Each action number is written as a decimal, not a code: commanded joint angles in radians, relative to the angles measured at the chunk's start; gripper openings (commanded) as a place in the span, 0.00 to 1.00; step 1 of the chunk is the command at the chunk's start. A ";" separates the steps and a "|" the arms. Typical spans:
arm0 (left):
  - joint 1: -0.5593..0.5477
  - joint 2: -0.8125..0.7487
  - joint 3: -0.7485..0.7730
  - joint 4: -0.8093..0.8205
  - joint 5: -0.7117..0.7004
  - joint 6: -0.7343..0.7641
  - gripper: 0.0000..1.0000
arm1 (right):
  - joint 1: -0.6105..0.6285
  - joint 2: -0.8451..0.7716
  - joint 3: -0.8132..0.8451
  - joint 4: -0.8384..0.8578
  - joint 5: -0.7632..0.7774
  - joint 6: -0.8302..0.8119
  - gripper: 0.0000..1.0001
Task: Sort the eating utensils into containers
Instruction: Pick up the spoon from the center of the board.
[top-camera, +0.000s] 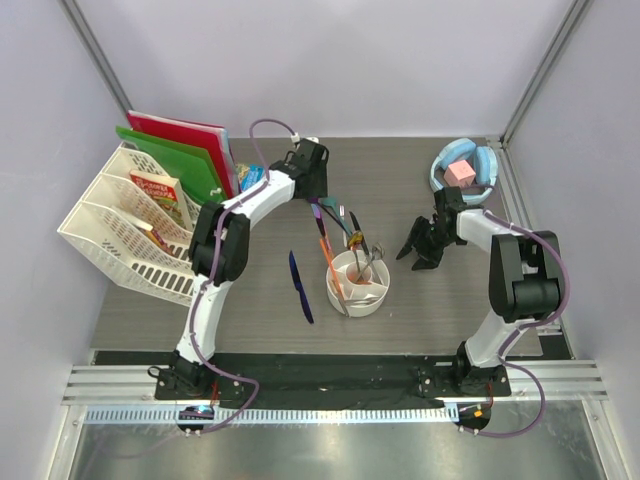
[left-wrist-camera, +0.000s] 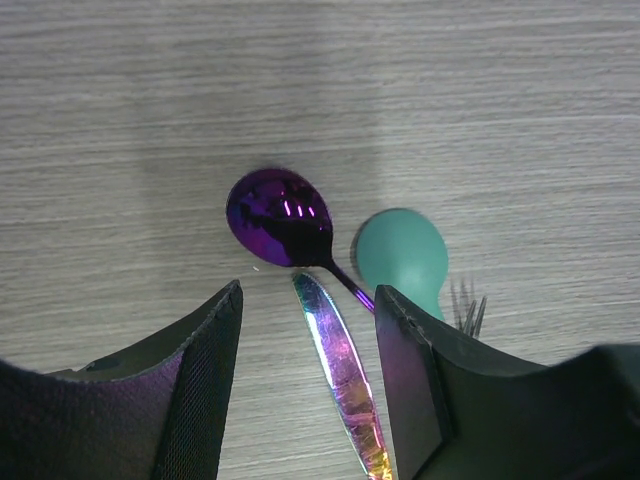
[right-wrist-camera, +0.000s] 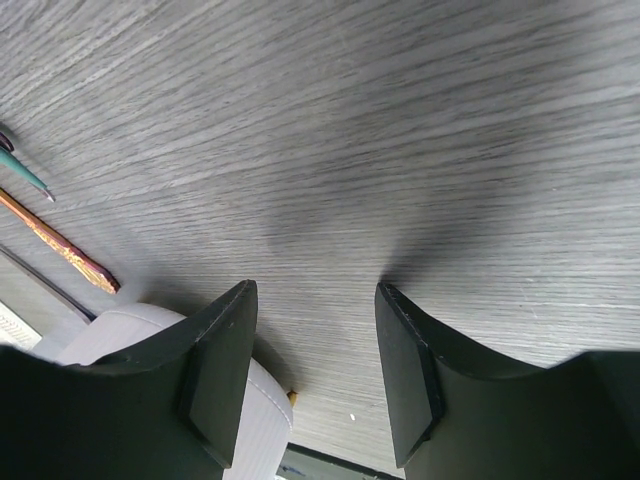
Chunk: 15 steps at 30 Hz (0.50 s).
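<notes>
Bare table (top-camera: 440, 310) lies toward the right edge. Mid-table, the left gripper (left-wrist-camera: 308, 292) hangs with jaws spread astride an iridescent knife (left-wrist-camera: 340, 380). The right gripper (right-wrist-camera: 315, 290) gapes empty beside the white cup (top-camera: 385, 296), which holds several utensils (top-camera: 340, 283).

Soft, even overhead light fills the pale-walled cell and leaves the grey table (top-camera: 450, 310) free of hard glare. Up close, dark fingers (left-wrist-camera: 200, 385) loom slightly soft at the frame's edge and throw faint shadows. A sharp purple spoon (left-wrist-camera: 280, 215) carries small bright highlights.
</notes>
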 joint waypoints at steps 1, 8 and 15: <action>0.004 -0.005 -0.033 0.012 -0.012 -0.020 0.56 | -0.004 0.018 0.030 -0.005 -0.010 -0.013 0.56; 0.009 0.006 -0.045 0.009 -0.028 -0.026 0.56 | -0.004 0.032 0.026 -0.008 -0.015 -0.024 0.56; 0.015 0.032 -0.050 0.062 -0.002 -0.034 0.57 | -0.007 0.040 0.033 -0.025 -0.013 -0.039 0.56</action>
